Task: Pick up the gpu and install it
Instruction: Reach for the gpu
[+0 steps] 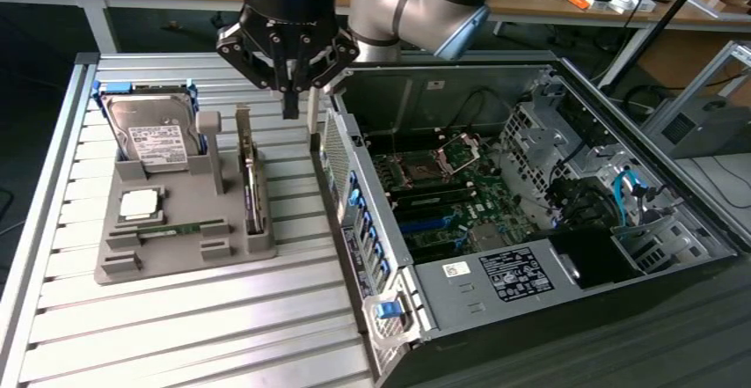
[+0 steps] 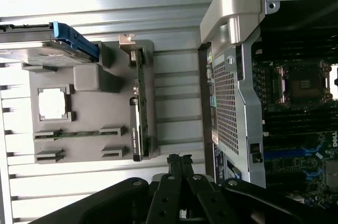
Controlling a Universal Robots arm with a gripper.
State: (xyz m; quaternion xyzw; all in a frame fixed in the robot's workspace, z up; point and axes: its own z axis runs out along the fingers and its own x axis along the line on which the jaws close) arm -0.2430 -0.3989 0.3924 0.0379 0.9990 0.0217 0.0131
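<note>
The gpu [image 1: 249,177] stands on its long edge in a slot along one side of the grey holder [image 1: 235,247], its silvery bracket at the far end. The wrist view catches its thin edge, the gpu [image 2: 138,102], green board with dark parts. My gripper [image 1: 291,98] hangs above the table, between the holder and the open computer case [image 1: 528,203], a little beyond the card's bracket end. Its fingers [image 2: 179,161] are shut together with nothing between them, apart from the gpu.
The holder also carries a silver hard drive [image 1: 153,133] in a blue frame, a square processor [image 1: 139,203] and a narrow green memory stick [image 1: 176,228]. The case lies open, showing the motherboard [image 1: 441,194]. Ribbed metal table [image 1: 176,326] spreads around the holder.
</note>
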